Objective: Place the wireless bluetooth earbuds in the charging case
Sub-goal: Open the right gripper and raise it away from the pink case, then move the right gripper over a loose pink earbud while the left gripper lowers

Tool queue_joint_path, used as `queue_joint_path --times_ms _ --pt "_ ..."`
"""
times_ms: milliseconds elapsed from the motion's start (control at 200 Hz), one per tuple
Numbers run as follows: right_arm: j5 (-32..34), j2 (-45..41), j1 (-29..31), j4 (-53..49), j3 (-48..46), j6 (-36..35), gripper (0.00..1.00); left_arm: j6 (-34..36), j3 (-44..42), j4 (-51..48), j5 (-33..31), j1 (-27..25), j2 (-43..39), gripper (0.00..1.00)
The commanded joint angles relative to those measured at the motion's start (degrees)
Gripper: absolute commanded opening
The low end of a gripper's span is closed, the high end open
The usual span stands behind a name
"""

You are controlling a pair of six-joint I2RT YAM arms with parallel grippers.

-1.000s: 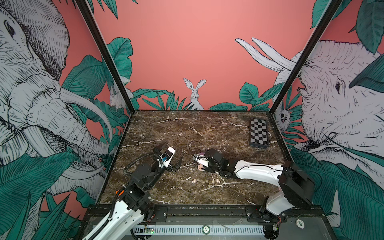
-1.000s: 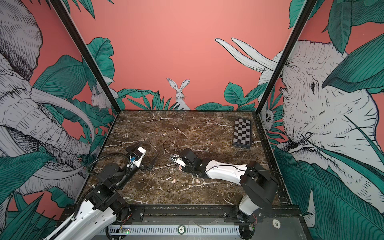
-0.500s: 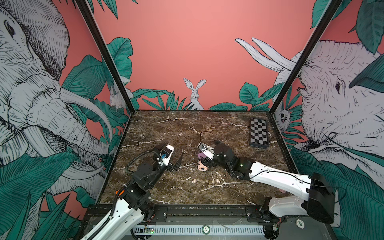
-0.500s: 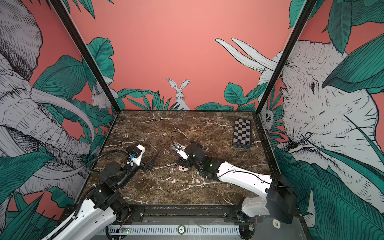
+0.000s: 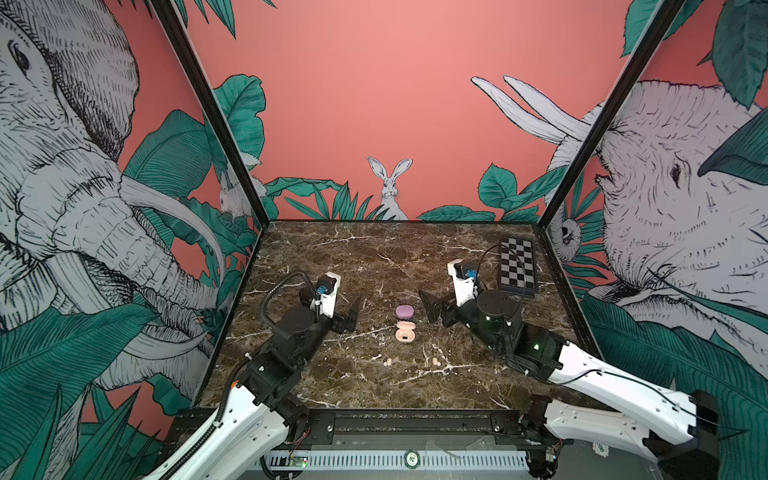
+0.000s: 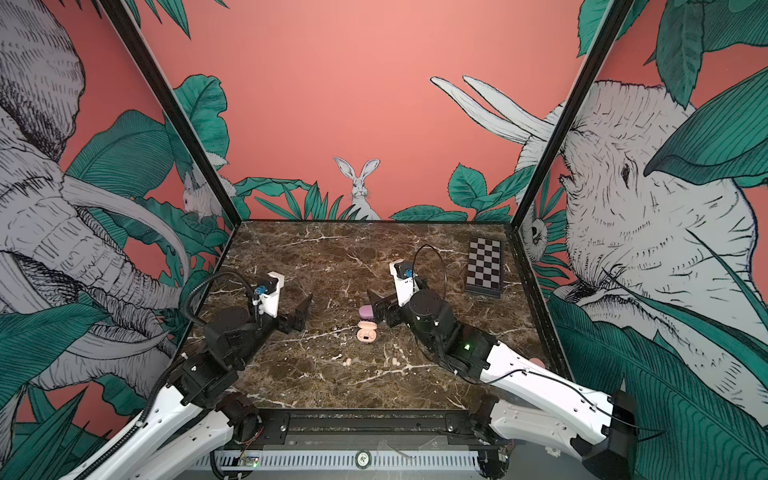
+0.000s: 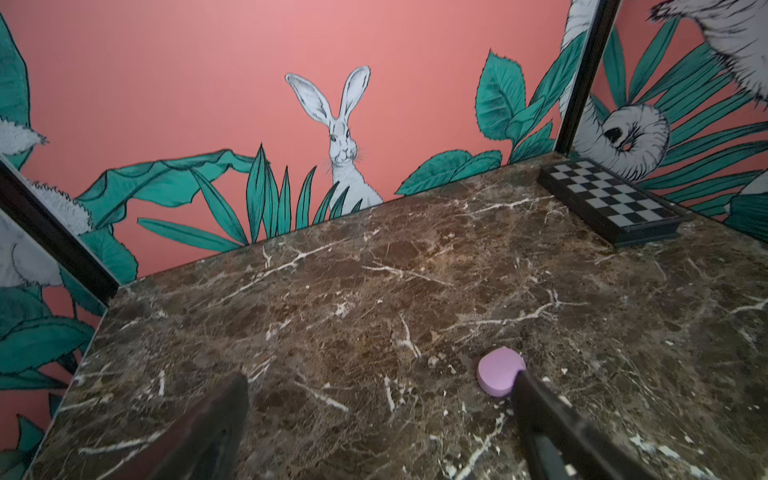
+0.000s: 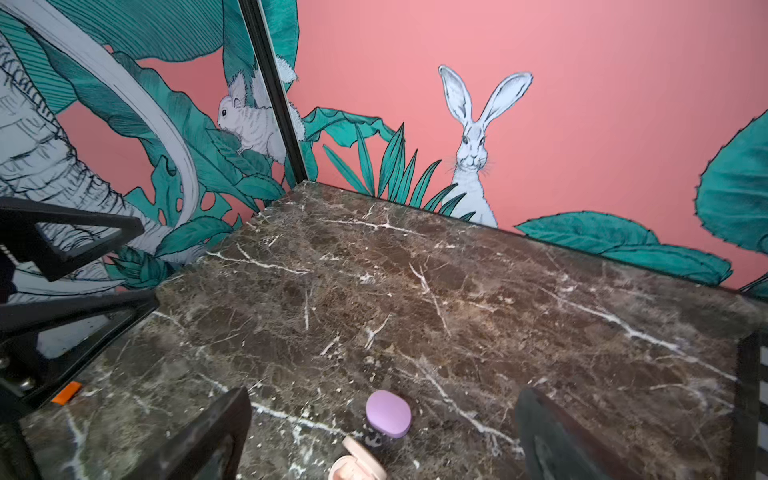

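Observation:
In both top views two tiny peach earbuds (image 5: 388, 362) (image 5: 435, 362) (image 6: 348, 362) (image 6: 395, 362) lie loose on the marble, nearer the front than the cases. The peach charging case (image 5: 405, 332) (image 6: 366, 333) (image 8: 357, 461) lies open. Right behind it sits a shut lilac case (image 5: 404, 311) (image 6: 366, 311) (image 7: 500, 372) (image 8: 388, 413). My left gripper (image 5: 349, 316) (image 6: 302, 313) (image 7: 380, 380) hangs open and empty to the left of the cases. My right gripper (image 5: 436, 309) (image 6: 380, 309) (image 8: 382, 399) hangs open and empty just to their right.
A small black chessboard (image 5: 517, 270) (image 6: 485, 266) (image 7: 611, 203) lies at the back right by the wall. Printed walls close the marble table (image 5: 374, 257) at the back and on both sides. The left gripper's black fingers (image 8: 83, 237) show in the right wrist view.
My right gripper has opened and drawn back to the right, away from the cases, which now lie uncovered. The left gripper has hardly moved.

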Motion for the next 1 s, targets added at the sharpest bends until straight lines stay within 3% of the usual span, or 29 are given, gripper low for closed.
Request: queue_joint_path --times_ms 0,205,400,560,810,995 --pt "-1.45 0.29 0.29 -6.52 0.80 5.75 0.98 -6.14 4.47 -14.60 -3.40 -0.21 2.51 0.99" --pt "-2.81 0.80 0.27 -13.85 0.82 10.02 0.98 -18.03 5.10 -26.62 -5.55 -0.21 4.85 0.99" --pt "-4.38 2.16 0.29 -19.86 0.78 15.27 0.98 -29.03 0.74 -28.04 -2.51 -0.21 3.62 0.99" --pt "-7.50 4.33 0.42 -19.98 -2.25 24.74 0.98 -33.92 -0.79 -30.85 -1.39 -0.21 4.37 0.99" --pt "-11.50 11.39 0.58 -24.97 -3.59 35.85 0.98 -30.48 -3.27 -26.59 4.39 -0.30 4.00 0.99" --pt "-15.09 15.01 0.82 -29.91 -3.36 41.59 0.92 -29.21 -3.90 -23.83 7.92 -0.51 11.52 0.99"
